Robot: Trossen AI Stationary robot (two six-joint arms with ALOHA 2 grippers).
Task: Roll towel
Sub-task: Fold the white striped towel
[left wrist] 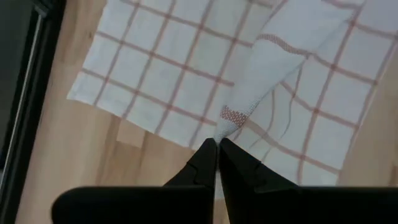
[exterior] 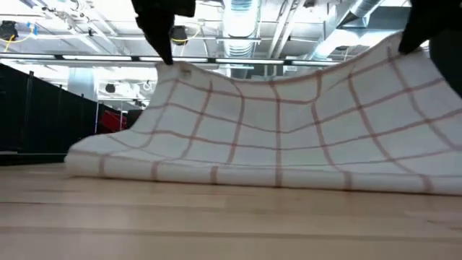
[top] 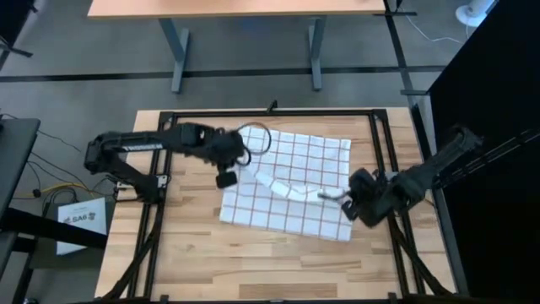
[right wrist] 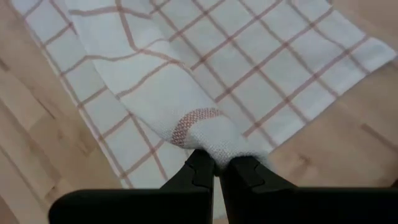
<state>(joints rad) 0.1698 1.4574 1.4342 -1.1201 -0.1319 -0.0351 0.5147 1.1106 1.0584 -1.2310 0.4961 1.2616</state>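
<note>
Claws left (left wrist: 217, 146) and right (right wrist: 216, 163) pinch towel (top: 295, 169) corners aloft

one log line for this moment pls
stage: fold lift | left gripper: shut on towel corner | right gripper: shut on other corner | towel edge raised, rest on table

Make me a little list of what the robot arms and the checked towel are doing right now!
towel: white with reddish squares, on the wooden table, one edge lifted and folded over the rest
left gripper: shut on a towel corner, held above the table
right gripper: shut on the other corner of that edge
lifted edge: sags between the two grippers
rolled yet: no
</note>
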